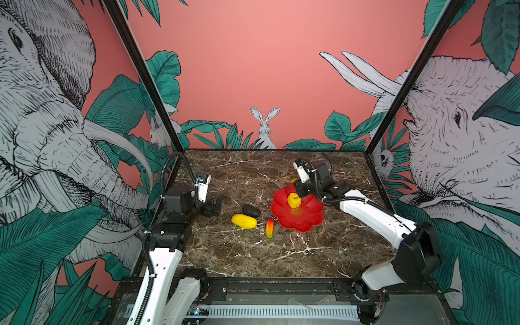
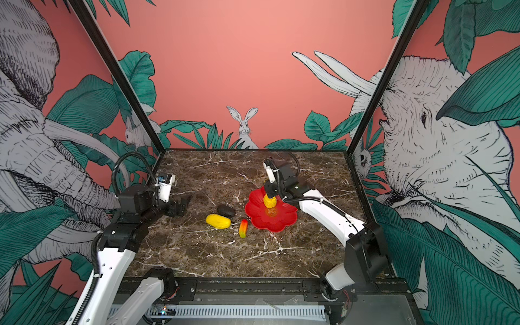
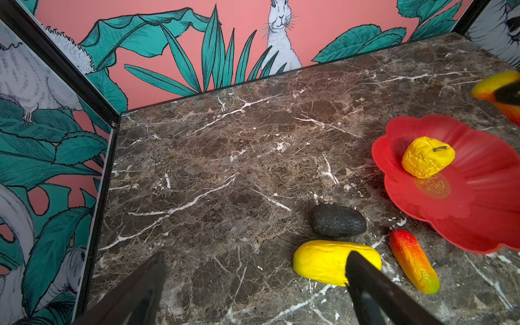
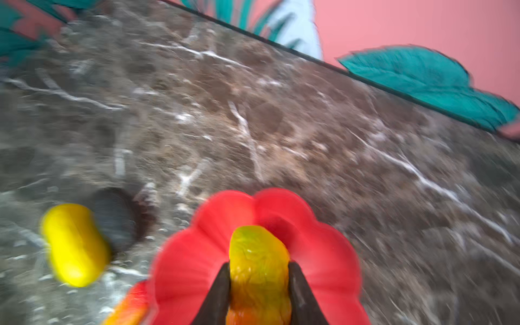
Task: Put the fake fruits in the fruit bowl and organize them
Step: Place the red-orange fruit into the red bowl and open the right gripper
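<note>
Brown marble counter [image 1: 253, 259] with two robot arms. The right jaws are clamped on a slim red-orange-green fruit [image 4: 259, 267], gripped by its sides with the greenish end pointing ahead, in the air over the far rim of the red flower-shaped fruit bowl [image 1: 312, 222]; the bowl sits a little toward the right edge from the counter's middle; a bumpy yellow fruit [image 1: 294, 200] rests inside it, on the far-edge side of the gold centre mark; three fruits lie loose between the bowl and the left edge: a dark oval fruit [image 1: 251, 210], an oblong yellow fruit [image 1: 244, 221] close against it, and a second slim fruit [image 1: 269, 228] just beside the bowl's rim; the left jaws stand wide and empty, hovering near the left edge, well apart from the bowl; the right wrist view is blurred. The step in hand looks like setting the held fruit into the bowl; to do it well, bring it low before letting go, since the dish is shallow and glossy and a dropped fruit could skid out; lay it flat along a petal beside the bumpy fruit, not on top of it; leave room for the other three.
</note>
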`<state>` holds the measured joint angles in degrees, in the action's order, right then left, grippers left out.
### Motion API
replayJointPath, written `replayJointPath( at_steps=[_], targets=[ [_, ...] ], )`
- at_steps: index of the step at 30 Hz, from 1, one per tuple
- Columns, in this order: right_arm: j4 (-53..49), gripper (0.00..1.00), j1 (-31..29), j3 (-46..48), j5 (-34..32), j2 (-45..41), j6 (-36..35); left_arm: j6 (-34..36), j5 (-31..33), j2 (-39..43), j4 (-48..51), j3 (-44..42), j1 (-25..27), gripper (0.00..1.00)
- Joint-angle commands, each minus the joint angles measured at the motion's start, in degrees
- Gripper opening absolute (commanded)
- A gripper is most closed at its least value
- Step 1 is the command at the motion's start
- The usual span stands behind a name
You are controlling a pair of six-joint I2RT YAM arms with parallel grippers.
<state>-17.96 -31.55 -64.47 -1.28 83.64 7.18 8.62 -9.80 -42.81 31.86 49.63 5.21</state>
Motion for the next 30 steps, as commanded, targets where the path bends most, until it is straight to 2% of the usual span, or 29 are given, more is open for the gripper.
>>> replayJointPath(
  at_steps=[1,11,23,30],
  targets=[
    [-0.2,0.16,2.7,4.5,-0.9,-2.5,1.9,0.6,-0.2,0.7,0.0,-0.6,0.1,1.00],
    [7.0,0.14,6.3,9.7,2.1,4.6,4.7,0.4,-0.5,1.3,-0.1,-0.8,0.1,1.00],
    [12.1,0.13,7.0,8.7,3.7,14.0,7.5,0.6,-0.3,0.8,-0.1,-0.6,0.2,1.00],
    [12.9,0.21,7.1,8.5,3.2,16.0,7.8,0.7,-0.4,0.4,-0.1,-0.5,0.2,0.99]
  ],
)
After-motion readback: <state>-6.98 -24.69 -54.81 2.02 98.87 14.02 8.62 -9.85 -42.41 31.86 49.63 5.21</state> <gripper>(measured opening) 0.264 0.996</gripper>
